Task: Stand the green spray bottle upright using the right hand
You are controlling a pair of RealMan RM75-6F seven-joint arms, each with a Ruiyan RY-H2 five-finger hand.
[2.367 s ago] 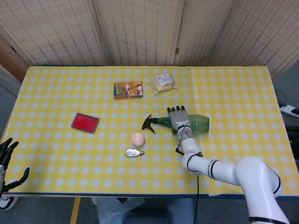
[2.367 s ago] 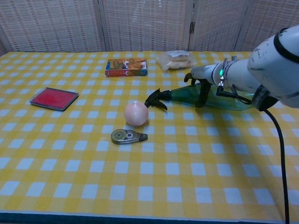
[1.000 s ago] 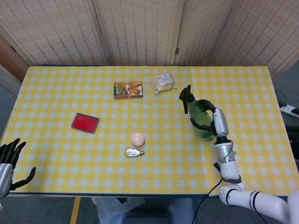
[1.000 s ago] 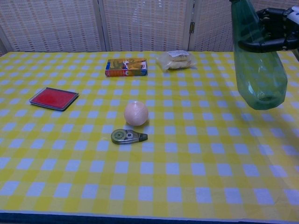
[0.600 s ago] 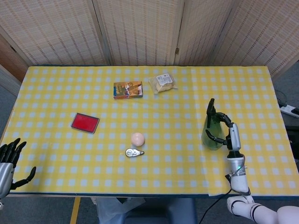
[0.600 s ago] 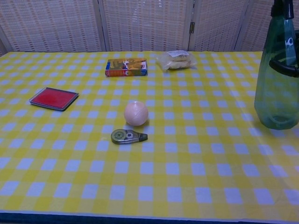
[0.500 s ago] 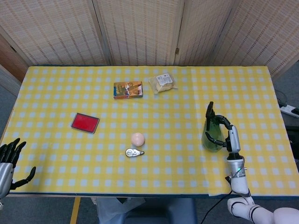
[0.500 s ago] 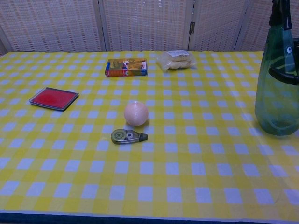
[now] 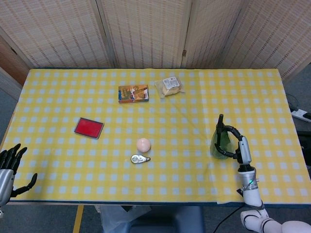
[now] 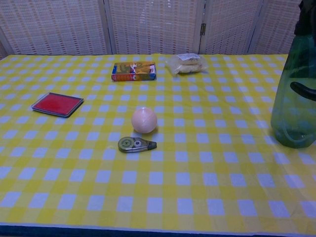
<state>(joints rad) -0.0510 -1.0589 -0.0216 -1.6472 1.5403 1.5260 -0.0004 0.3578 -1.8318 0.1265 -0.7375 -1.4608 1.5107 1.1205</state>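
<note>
The green spray bottle now stands nearly upright at lower right of the head view, nozzle up, w/ its base on or just above the yellow-checked surface; in the chest view it fills the right edge, base down on the cloth as far as I can tell. Change vs. a couple of secs ago: it lay on its side near mid-frame, beside the pink ball, then got lifted, swung upright and carried to the right; in the last half sec it has begun to lean a little to the right and is still moving. The right hand still wraps the bottle from the right side, dark fingers curled round the body, so it's gripping, not released. One finger shows as a dark band across the bottle in the chest view. Left hand hangs at the lower left corner off the surface edge, fingers spread, holding nothing. Judgement: the uprighting is nearly done; what's left is to straighten it, open the fingers and back off w/o nudging it. Risk: tall narrow bottle, could tip if a finger drags on release. Other things unmoved: correction tape dispenser just below the ball, red flat case at left, colourful box and wrapped snack packet toward the top centre.
</note>
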